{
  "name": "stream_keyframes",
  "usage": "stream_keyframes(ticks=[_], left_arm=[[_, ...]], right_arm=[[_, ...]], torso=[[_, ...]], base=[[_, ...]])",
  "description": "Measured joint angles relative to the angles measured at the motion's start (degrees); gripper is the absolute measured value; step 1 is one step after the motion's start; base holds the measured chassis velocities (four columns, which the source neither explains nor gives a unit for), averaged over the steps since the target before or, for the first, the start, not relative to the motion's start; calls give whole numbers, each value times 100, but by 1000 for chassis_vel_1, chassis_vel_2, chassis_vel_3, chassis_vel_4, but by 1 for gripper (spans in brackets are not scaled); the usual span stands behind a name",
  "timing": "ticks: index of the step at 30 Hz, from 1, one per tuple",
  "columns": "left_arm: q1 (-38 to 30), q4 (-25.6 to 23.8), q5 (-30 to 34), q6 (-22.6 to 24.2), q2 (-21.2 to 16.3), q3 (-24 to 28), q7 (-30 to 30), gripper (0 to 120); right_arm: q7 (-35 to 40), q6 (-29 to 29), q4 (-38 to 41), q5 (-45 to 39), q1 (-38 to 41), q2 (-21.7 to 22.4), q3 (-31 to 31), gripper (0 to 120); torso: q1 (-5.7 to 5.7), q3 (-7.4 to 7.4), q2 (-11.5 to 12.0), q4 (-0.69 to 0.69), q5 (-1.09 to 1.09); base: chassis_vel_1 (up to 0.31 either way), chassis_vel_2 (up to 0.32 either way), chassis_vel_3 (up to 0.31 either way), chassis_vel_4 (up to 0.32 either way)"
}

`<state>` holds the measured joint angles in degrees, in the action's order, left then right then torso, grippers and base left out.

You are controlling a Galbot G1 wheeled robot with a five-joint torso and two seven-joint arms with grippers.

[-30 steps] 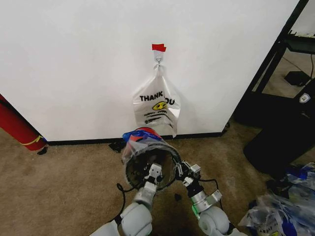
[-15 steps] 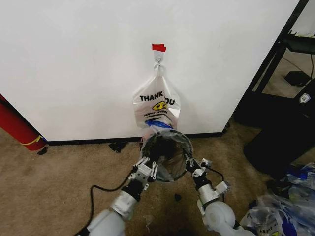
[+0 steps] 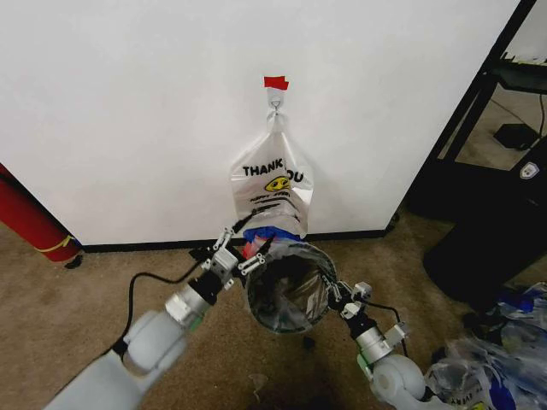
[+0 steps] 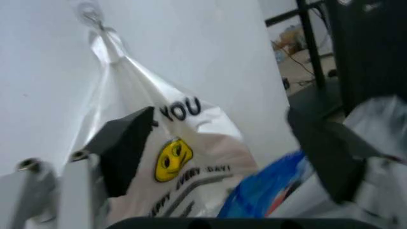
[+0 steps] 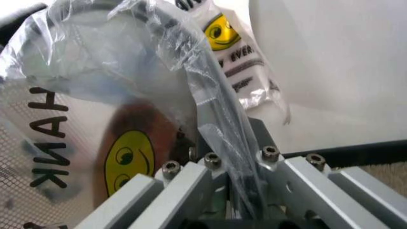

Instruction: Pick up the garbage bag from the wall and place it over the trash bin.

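The trash bin (image 3: 286,290) is tipped with its mouth toward me, off the carpet near the wall. The garbage bag (image 3: 267,232) is stretched over its rim, blue strips bunched at the far edge. My right gripper (image 3: 339,293) is shut on the bin's right rim, with the dark rim (image 5: 213,112) and the garbage bag's crinkled plastic (image 5: 95,57) pinched between its fingers. My left gripper (image 3: 240,252) stands open at the bin's upper left edge; its wrist view has the blue plastic (image 4: 267,191) just below the spread fingers (image 4: 124,148).
A white "THANK YOU" smiley bag (image 3: 272,184) hangs from a wall hook under red tape (image 3: 275,83), right behind the bin. A red cylinder (image 3: 30,222) leans at the left. A large black box (image 3: 487,248) and a heap of bags (image 3: 496,363) lie at the right.
The bin has moved a little nearer to me. My left gripper has left the bin's left rim and swung up and left, now open. The right gripper keeps its hold.
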<state>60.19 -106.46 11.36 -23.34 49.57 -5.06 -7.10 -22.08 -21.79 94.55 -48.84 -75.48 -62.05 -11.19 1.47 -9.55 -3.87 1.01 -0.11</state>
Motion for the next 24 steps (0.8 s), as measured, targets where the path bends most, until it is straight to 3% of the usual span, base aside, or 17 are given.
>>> stream_keyframes(ticks=[4,11,24], left_arm=[[-149,300,21,-128,26,48,-240,98],[-432,817,-73,-236,134,129,-478,100],[-687,1330,-128,-379,166,136,-761,100]], right_arm=[[-134,-55,-1,41,-63,16,-92,0],[-392,-100,45,164,-107,26,-161,0],[-850,-124,68,357,-139,13,-161,0]], torso=[[0,0,0,-1,0],[0,0,0,-1,0],[0,0,0,0,0]], base=[[0,0,0,0],[0,0,0,0],[0,0,0,0]])
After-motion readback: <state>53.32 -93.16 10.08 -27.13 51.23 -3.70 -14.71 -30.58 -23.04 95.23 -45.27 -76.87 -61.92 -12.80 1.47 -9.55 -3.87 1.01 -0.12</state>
